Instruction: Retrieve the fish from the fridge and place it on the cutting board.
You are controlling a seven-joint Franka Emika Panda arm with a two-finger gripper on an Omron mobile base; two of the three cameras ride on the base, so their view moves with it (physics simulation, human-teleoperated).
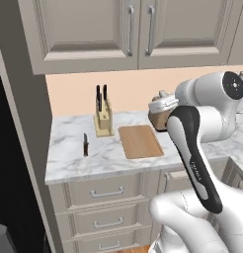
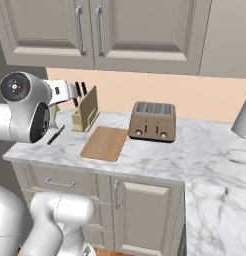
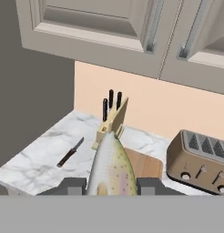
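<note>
fish [image 3: 111,166] clamped in tool [image 3: 109,186], out of fridge; cutting board [image 1: 140,141] on counter [image 1: 69,158] bare, placing left.

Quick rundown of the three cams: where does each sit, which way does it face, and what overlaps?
Left base view: behind the arm's left, facing the counter with cutting board and knife block; arm rises lower right.
Right base view: behind the arm's right, same counter plus toaster; arm at left.
Hand view: on the hand, facing the counter; gripper shut on the fish.
Shared: board, block, loose knife in all three.
</note>
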